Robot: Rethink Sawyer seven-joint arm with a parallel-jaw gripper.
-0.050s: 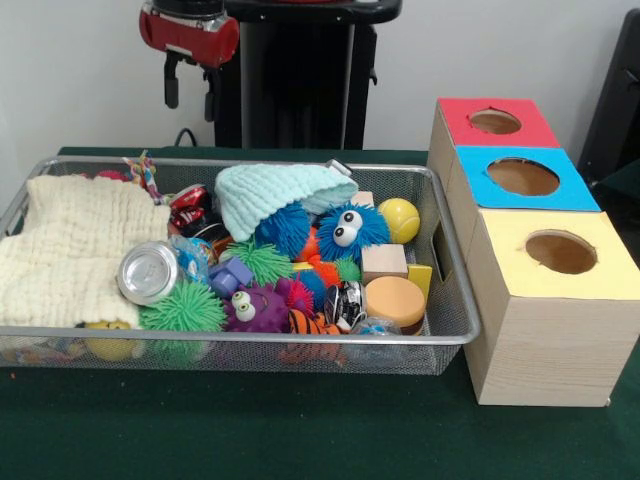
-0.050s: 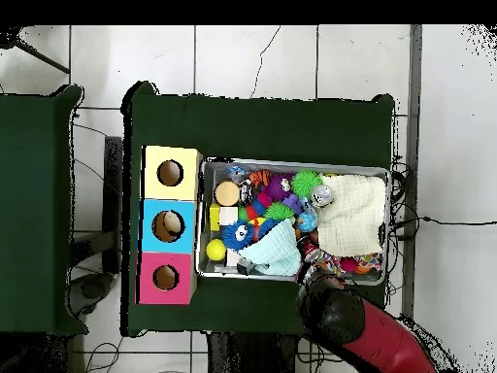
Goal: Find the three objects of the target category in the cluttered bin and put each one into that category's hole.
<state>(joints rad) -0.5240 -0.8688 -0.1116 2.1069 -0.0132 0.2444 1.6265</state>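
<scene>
While your claw (image 1: 190, 92) hangs above the far rim of the wire mesh bin (image 1: 455, 335), its two dark fingers (image 1: 172, 80) stand apart with nothing between them, and you have nothing in hand. Take that bin as your landmark: it sits on the green-covered counter (image 1: 300, 430), and just beside its end stand three wooden boxes with round holes, topped red (image 1: 495, 122), blue (image 1: 523, 178) and yellow (image 1: 560, 254), the yellow one nearest the camera in the front view. Inside the bin, you see a cream knitted cloth (image 1: 70, 250) filling the end away from the boxes, with a shiny metal can (image 1: 148, 272) lying on its edge. A pale mint knitted cloth (image 1: 270, 195) drapes over the middle, partly covering a blue furry ball with googly eyes (image 1: 350, 232). Toward the box end lie a yellow tennis ball (image 1: 399, 219), a plain wooden cube (image 1: 384, 262) and a round orange-tan disc (image 1: 395, 300). Along the bin's near wall you have a green spiky rubber ball (image 1: 183, 310) and a purple spiky creature with eyes (image 1: 257, 308).
</scene>
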